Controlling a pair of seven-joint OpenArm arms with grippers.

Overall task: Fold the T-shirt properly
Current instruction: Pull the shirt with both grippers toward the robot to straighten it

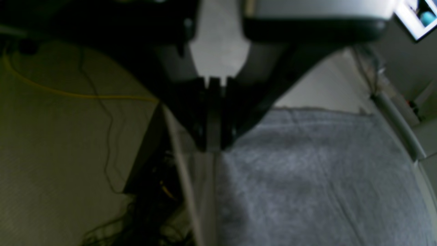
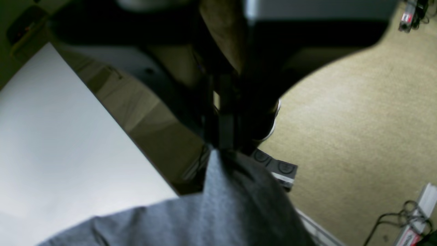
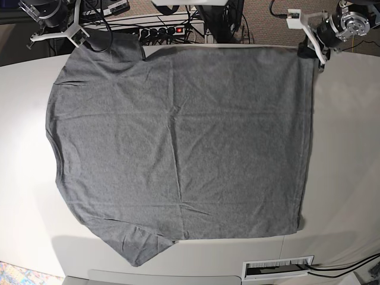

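Observation:
The heather-grey T-shirt point(image 3: 178, 136) lies spread flat on the white table point(image 3: 344, 148), its hem toward the right and a sleeve at the front left. My left gripper point(image 3: 313, 54) sits at the shirt's far right corner. In the left wrist view its fingers point(image 1: 213, 145) are shut at the edge of the grey cloth point(image 1: 307, 177). My right gripper point(image 3: 83, 40) is at the far left corner by the other sleeve. In the right wrist view it point(image 2: 222, 145) is shut on a peak of cloth point(image 2: 232, 205) pulled up to its tips.
A power strip point(image 3: 160, 29) and cables lie behind the table's far edge, over beige carpet point(image 2: 358, 119). A slotted panel point(image 3: 278, 268) sits at the front right. Bare table shows to the right of the shirt and along the left side.

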